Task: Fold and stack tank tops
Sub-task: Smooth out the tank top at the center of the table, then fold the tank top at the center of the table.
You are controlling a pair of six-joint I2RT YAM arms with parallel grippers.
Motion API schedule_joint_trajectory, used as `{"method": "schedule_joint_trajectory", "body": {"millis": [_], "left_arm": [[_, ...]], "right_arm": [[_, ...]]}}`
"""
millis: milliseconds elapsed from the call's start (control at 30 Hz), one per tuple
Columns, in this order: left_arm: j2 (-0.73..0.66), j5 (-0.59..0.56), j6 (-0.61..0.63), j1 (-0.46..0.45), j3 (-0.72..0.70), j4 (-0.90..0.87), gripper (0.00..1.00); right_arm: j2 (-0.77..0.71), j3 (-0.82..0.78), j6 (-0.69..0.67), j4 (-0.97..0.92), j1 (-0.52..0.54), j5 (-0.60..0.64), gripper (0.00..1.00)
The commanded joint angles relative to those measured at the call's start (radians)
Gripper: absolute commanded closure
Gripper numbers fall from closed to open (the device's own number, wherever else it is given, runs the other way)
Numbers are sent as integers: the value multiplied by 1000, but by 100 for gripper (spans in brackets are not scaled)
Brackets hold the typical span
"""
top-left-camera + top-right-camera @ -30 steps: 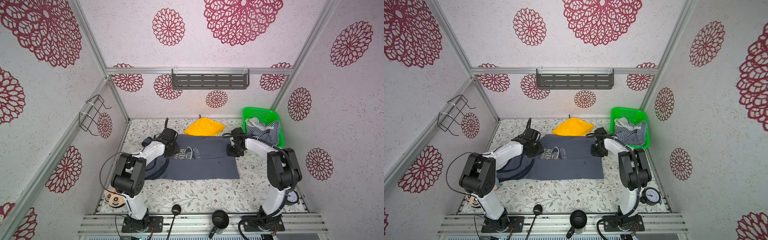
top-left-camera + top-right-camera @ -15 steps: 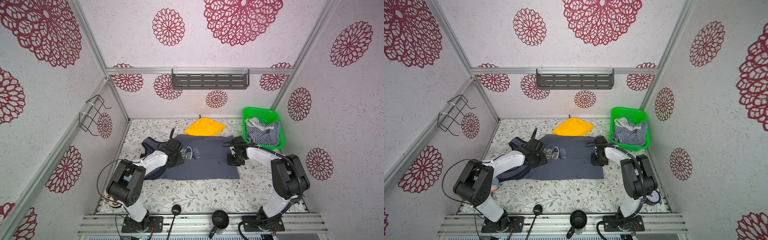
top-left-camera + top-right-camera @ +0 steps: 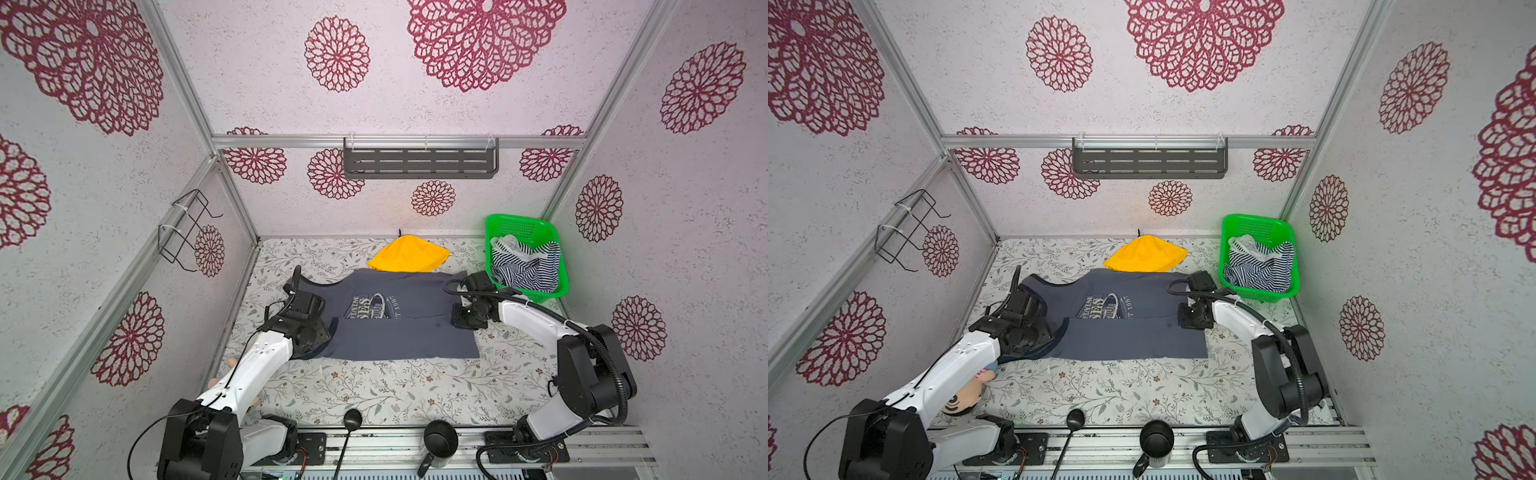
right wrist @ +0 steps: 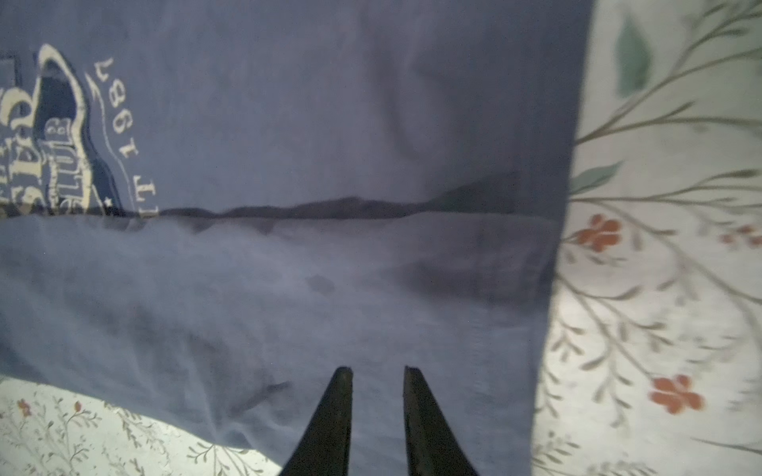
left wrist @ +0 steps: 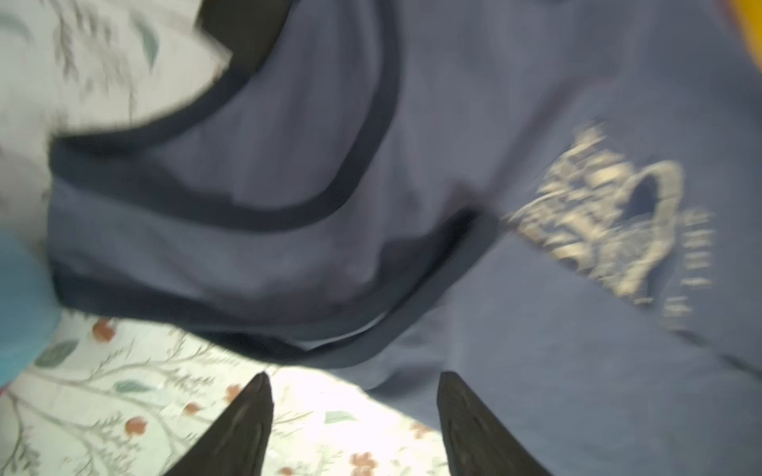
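Pose: left arm [image 3: 257, 365], right arm [image 3: 536, 320] low over slate grey-blue cloth tank top [image 3: 407, 336]; left fingers [image 5: 243, 420] wide apart; right fingers [image 4: 330, 412] narrowly parted; both empty.

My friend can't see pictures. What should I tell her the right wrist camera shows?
A grey-blue top lies on a flowery table, one flap folded over so its edge hides part of the white print. The right gripper hangs over the cloth, its black jaws a little apart, holding nothing.
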Motion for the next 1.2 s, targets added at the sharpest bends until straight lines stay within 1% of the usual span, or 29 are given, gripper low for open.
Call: {"method": "schedule_joint_trajectory", "body": {"millis": [0,133,300,333,400,500,567,600,667,700,767,833,900,967,1033,1067,1100,1167], "left_arm": [[35,34,-18,58,-53,73,35],[125,68,5,137,-68,192,33],[248,65,48,172,-49,213,33],[243,62,52,180,-54,212,37],[219,70,43,197,-72,222,35],[172,71,34,205,-79,159,34],[109,78,21,203,-63,120,33],[70,75,13,202,-32,101,33],[26,53,33,202,66,73,32],[33,49,55,202,137,57,31],[98,57,103,202,284,41,29],[224,71,157,202,440,51,28],[366,108,202,203,593,69,28],[516,170,211,198,743,101,29],[684,256,206,183,907,109,32],[762,280,205,173,968,116,37],[839,294,204,157,1037,118,40],[948,297,208,127,1147,113,43]], "right_arm": [[48,-57,36,28,-3,-20,76],[74,-84,30,34,-21,20,78],[65,-144,9,23,-87,90,78],[57,-156,6,22,-100,97,78],[44,-169,1,20,-113,102,78],[31,-167,-3,5,-116,93,78],[8,-147,-11,-15,-117,57,78],[-15,-119,-16,-20,-116,32,76],[-45,-32,-42,-47,-116,19,72],[-48,26,-65,-67,-118,26,67],[-38,114,-110,-81,-126,66,58],[6,176,-148,-59,-147,97,53],[58,236,-169,-18,-165,90,52],[110,286,-180,34,-183,66,53],[171,348,-180,68,-198,57,54],[196,379,-181,77,-201,56,56],[223,410,-182,88,-205,62,57],[272,466,-183,96,-205,77,58]]}}
